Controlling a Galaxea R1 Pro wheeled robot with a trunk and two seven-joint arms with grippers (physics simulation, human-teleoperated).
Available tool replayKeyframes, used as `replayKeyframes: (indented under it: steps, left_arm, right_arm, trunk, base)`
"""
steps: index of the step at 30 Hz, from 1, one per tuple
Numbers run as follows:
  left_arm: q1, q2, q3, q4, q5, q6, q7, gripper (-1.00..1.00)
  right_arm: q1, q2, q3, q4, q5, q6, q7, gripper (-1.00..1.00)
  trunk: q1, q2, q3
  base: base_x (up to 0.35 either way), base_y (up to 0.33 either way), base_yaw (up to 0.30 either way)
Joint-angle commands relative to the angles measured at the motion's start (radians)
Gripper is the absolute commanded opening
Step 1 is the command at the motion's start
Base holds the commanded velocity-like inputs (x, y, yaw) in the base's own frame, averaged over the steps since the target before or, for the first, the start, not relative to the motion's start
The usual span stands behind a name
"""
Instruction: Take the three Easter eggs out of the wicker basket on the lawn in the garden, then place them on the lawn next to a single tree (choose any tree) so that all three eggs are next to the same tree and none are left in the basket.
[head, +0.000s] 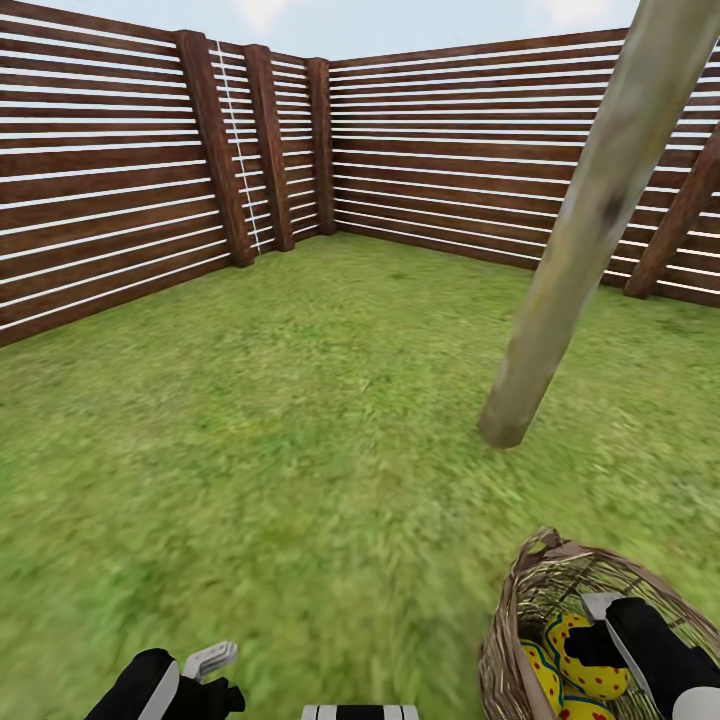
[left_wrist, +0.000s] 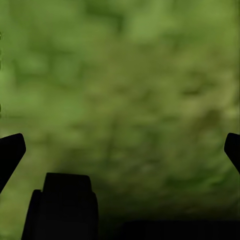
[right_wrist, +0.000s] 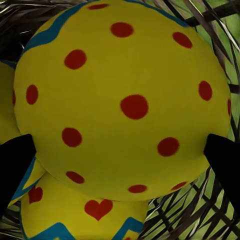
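Right jaws sit inside the wicker basket (head: 520, 640), 1 black finger on each side of the top dotted egg (right_wrist: 125, 100); the right wrist view shows both fingertips (right_wrist: 225, 160) at the egg's flanks, looking like contact, but a firm clamp cannot be confirmed, so whether this is a grasp I cannot tell. Right gripper (head: 600, 640) reaches down into the basket from the near side in the head view. Dotted egg is yellow with red dots and a blue zigzag band near its upper edge. Under it, touching, lies a 2nd egg (right_wrist: 85, 210) with red hearts and a blue zigzag; a sliver of a 3rd egg (right_wrist: 6, 100) shows beside the dotted one. All 3 eggs are in the basket, with wicker strands visible around them. Left jaws are spread wide: the left wrist view shows 2 dark fingertips (left_wrist: 11, 150) far apart with blurred grass between and nothing held. Left gripper (head: 205, 665) is low over the lawn (head: 280, 420), well to the left of the basket. Tree trunk (head: 580, 230), pale grey-green, appears tilted in the head view; its base meets the grass near the basket, beyond it. Brown slatted fence (head: 120, 190) encloses the grass far beyond the basket.
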Motion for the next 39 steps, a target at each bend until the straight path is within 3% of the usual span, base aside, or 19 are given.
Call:
replayKeyframes:
  steps: [1, 24, 28, 32, 39]
  left_arm:
    - [0.000, 0.000, 0.004, -0.001, -0.001, 0.005, -0.004, 1.00]
    - [0.000, -0.006, 0.004, -0.001, -0.004, 0.004, -0.003, 1.00]
    - [0.018, 0.012, -0.001, 0.011, -0.005, -0.006, -0.004, 1.00]
    - [0.024, 0.005, 0.002, 0.021, -0.007, -0.028, -0.002, 1.00]
    - [0.024, 0.020, 0.010, 0.011, -0.001, -0.035, 0.001, 1.00]
  right_arm:
    - [0.000, 0.001, -0.005, -0.002, 0.008, 0.004, 0.008, -1.00]
    - [0.000, 0.000, -0.003, 0.002, 0.008, -0.003, 0.009, -1.00]
    - [-0.023, -0.021, -0.009, 0.025, 0.027, 0.016, -0.001, -1.00]
    - [-0.027, 0.001, -0.009, 0.037, 0.060, -0.011, -0.010, -1.00]
    - [-0.027, 0.039, -0.009, 0.037, 0.048, -0.053, -0.010, -1.00]
  trunk:
    - [0.000, 0.000, -0.001]
    - [0.000, 0.000, -0.001]
    - [0.000, 0.000, -0.001]
    - [-0.001, 0.000, 0.003]
    - [-0.004, 0.002, 0.030]
  base:
    - [0.000, 0.000, 0.000]
    - [0.000, 0.000, 0.000]
    - [0.000, 0.000, 0.000]
    - [0.000, 0.000, 0.000]
    - [-0.105, 0.000, 0.000]
